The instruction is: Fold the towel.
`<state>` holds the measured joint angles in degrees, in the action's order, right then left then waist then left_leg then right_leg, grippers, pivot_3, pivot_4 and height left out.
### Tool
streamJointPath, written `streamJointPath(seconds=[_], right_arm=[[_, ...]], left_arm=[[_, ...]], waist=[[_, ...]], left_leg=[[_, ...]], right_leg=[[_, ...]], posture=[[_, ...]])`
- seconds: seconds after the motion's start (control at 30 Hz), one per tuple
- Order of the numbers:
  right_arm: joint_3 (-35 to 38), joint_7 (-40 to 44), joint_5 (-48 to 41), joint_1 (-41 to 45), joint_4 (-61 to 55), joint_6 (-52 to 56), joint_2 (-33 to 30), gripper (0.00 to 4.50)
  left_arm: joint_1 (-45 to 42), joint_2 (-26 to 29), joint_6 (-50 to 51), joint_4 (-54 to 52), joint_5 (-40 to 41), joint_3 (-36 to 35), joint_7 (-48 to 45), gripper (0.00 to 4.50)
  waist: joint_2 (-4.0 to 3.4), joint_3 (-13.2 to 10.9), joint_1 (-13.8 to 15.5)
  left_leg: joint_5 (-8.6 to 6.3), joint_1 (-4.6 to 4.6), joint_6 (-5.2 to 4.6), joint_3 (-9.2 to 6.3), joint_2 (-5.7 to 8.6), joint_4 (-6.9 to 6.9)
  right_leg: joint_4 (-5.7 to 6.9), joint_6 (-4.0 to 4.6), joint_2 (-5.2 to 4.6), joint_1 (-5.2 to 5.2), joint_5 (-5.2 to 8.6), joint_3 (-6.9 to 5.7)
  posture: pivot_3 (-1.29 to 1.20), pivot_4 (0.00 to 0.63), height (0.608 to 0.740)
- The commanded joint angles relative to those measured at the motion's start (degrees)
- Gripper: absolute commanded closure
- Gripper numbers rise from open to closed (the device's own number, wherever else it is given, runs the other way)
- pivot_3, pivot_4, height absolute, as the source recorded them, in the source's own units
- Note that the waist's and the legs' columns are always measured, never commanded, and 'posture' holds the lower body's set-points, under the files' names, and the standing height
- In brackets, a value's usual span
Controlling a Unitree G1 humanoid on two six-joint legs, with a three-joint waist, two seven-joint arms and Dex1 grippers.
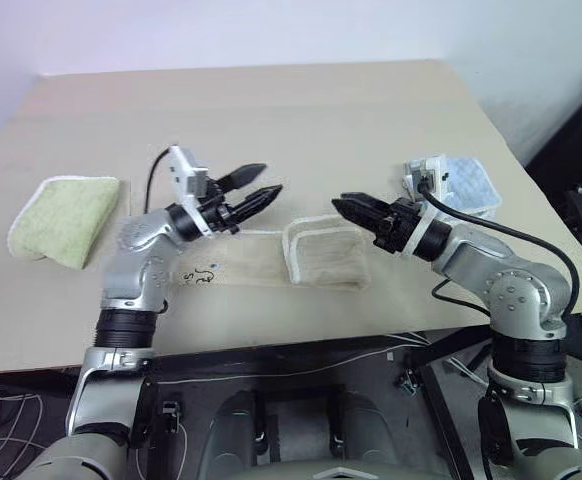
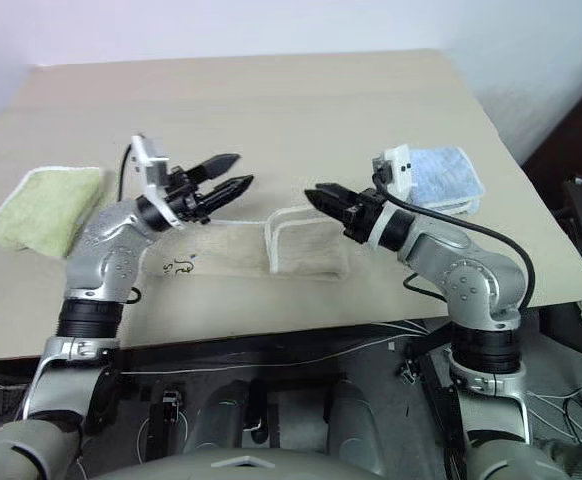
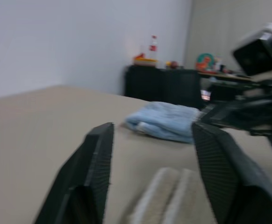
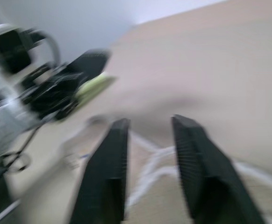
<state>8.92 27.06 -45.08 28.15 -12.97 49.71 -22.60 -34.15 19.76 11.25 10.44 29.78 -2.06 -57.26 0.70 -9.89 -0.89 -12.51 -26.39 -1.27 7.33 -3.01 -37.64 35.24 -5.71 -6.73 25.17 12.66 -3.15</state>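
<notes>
The towel point(image 1: 321, 255) is beige with white corded edging and lies on the table's near middle. Its right part is doubled into a thick fold, and a flat layer point(image 1: 226, 265) stretches out to the left. My left gripper point(image 1: 269, 178) hovers above the towel's left part, pointing right, its fingers point(image 3: 98, 154) apart with nothing between them. My right gripper point(image 1: 339, 204) hangs over the folded part, pointing left toward the other gripper. In the right wrist view a narrow gap shows between its fingers point(image 4: 112, 154), with the towel's white edging point(image 4: 150, 172) below them.
A folded light green towel point(image 1: 66, 215) lies at the table's left. A folded light blue towel point(image 1: 461, 180) lies at the right behind my right arm. The tan table point(image 1: 301, 110) stretches far back. Its front edge runs just below the towel.
</notes>
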Motion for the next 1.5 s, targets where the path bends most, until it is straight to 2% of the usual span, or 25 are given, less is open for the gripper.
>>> streamJointPath(seconds=[0.03, 0.07, 0.17, 0.2, 0.4, 0.6, 0.7, 0.9, 1.07, 1.17, 1.27, 1.33, 1.4, 1.5], right_arm=[[-2.6, -1.1, 7.0, -0.4, 3.1, -7.8, 1.6, 4.25], [-3.0, -0.8, 7.9, -1.0, 3.6, -9.2, 2.2, 4.50], [-4.6, 0.1, 10.3, -2.2, 4.6, -12.2, 3.5, 4.50], [-5.0, 0.2, 11.0, -2.4, 4.9, -12.9, 3.8, 4.50], [-8.6, -0.6, 16.5, -3.0, 8.6, -15.9, 5.6, 4.50], [-12.3, -0.7, 23.9, -4.7, 14.1, -21.6, 6.3, 4.50], [-14.6, 0.0, 27.7, -5.9, 18.1, -25.3, 6.5, 4.50], [-16.9, 0.3, 33.5, -5.9, 24.0, -30.6, 6.2, 4.50], [-16.6, 2.5, 34.0, -4.7, 24.6, -30.7, 5.9, 4.50], [-13.9, 2.5, 32.1, -3.0, 25.0, -28.7, 6.2, 4.50], [-11.0, 4.7, 28.3, -1.6, 22.0, -26.2, 5.8, 4.50], [-10.1, 9.9, 23.0, -1.6, 15.7, -21.9, 4.1, 4.50], [-9.6, 14.8, 18.0, -1.8, 9.7, -17.4, 1.7, 4.50], [-10.2, 18.5, 15.1, -0.9, 5.2, -13.9, -1.4, 3.90]], left_arm=[[-0.1, -1.0, 1.5, -3.1, 0.0, 2.7, -1.7, 2.92], [0.3, -1.1, 1.6, -3.8, -0.2, 3.9, -2.6, 3.22], [1.3, -1.7, 3.1, -5.3, -0.5, 6.1, -3.5, 4.29], [1.6, -1.7, 3.5, -5.6, -0.5, 6.4, -3.5, 4.48], [5.3, -0.5, 3.2, -7.6, -3.6, 11.7, -7.3, 4.48], [7.1, -0.4, 0.7, -0.9, -10.9, 15.1, -4.6, 4.48], [6.7, -1.9, 1.0, 2.6, -11.4, 14.6, -3.4, 4.48], [7.8, -0.7, 3.1, 3.2, -11.4, 14.9, -6.4, 4.48], [8.4, -0.2, 3.9, 3.1, -11.0, 14.0, -7.1, 4.48], [6.8, -0.6, 3.2, 1.6, -10.0, 10.3, -3.8, 4.48], [3.8, -0.4, 6.8, -1.8, -5.8, 5.2, -0.4, 3.61], [2.3, 0.9, 12.6, -6.7, 0.1, 0.8, 0.6, 2.91], [1.4, 3.3, 15.7, -10.9, 2.2, -2.2, 2.2, 2.20], [0.7, 7.2, 23.3, -15.6, 7.1, -7.5, 6.3, 1.14]], waist=[[0.00, 0.0, 0.0], [0.00, 0.0, 0.0], [0.00, 0.0, 0.1], [0.00, 0.0, 0.1], [-0.01, 0.0, -0.1], [-0.02, 0.0, 0.1], [-0.02, 0.0, 0.0], [-0.01, 0.0, -0.1], [-0.02, 0.0, -0.2], [-0.02, 0.0, -0.2], [-0.02, 0.0, 0.0], [-0.04, 0.0, 0.0], [-0.08, 0.0, -0.1], [-0.09, 0.0, -0.3]], left_leg=[[0.00, 0.01, 0.00, 0.00, -0.01, 0.00], [0.00, 0.01, 0.01, -0.01, -0.01, 0.00], [0.00, 0.00, 0.01, -0.01, -0.01, -0.01], [0.00, 0.00, 0.01, 0.00, -0.01, -0.02], [0.00, 0.01, 0.01, -0.03, -0.03, -0.13], [0.00, 0.00, 0.01, -0.06, -0.04, -0.21], [-0.01, -0.01, 0.00, -0.07, -0.04, -0.24], [-0.01, 0.19, 0.01, -0.11, -0.06, -0.26], [-0.13, 0.88, 0.20, -0.15, -0.29, -0.25], [-0.14, 0.94, 0.21, -0.26, -0.38, -0.24], [-0.14, 0.90, 0.21, -0.30, -0.40, -0.24], [-0.14, 0.66, 0.20, -0.31, -0.40, -0.25], [-0.06, 0.41, 0.06, -0.30, -0.39, -0.25], [-0.06, 0.20, -0.02, -0.28, -0.37, -0.21]], right_leg=[[0.01, 0.00, 0.01, 0.00, 0.00, 0.00], [0.02, 0.00, 0.01, 0.00, 0.00, 0.00], [0.02, -0.01, 0.01, 0.01, 0.01, 0.00], [0.02, -0.01, 0.01, 0.00, 0.01, 0.00], [0.07, 0.01, 0.01, -0.02, 0.02, 0.00], [0.12, 0.16, 0.01, -0.02, 0.10, 0.00], [0.11, 0.17, 0.01, -0.04, 0.11, 0.00], [0.14, 0.18, 0.01, -0.24, 0.12, -0.02], [0.02, 0.24, -0.02, -0.73, 0.14, -0.02], [-0.01, 0.25, -0.01, -0.71, 0.13, -0.02], [0.00, 0.27, -0.01, -0.67, 0.13, -0.03], [0.02, 0.27, -0.01, -0.66, 0.12, -0.03], [-0.01, 0.25, 0.00, -0.48, 0.12, -0.02], [0.00, 0.07, 0.06, -0.29, 0.03, -0.03]], posture=[[0.00, 0.150, 0.740], [0.00, 0.150, 0.740], [0.00, 0.150, 0.740], [0.00, 0.150, 0.740], [0.00, 0.150, 0.740], [0.00, 0.150, 0.740], [0.00, 0.150, 0.740], [0.00, 0.150, 0.740], [0.00, 0.150, 0.740], [0.00, 0.150, 0.740], [0.00, 0.150, 0.740], [0.00, 0.150, 0.740], [0.00, 0.150, 0.740], [0.00, 0.150, 0.740]])
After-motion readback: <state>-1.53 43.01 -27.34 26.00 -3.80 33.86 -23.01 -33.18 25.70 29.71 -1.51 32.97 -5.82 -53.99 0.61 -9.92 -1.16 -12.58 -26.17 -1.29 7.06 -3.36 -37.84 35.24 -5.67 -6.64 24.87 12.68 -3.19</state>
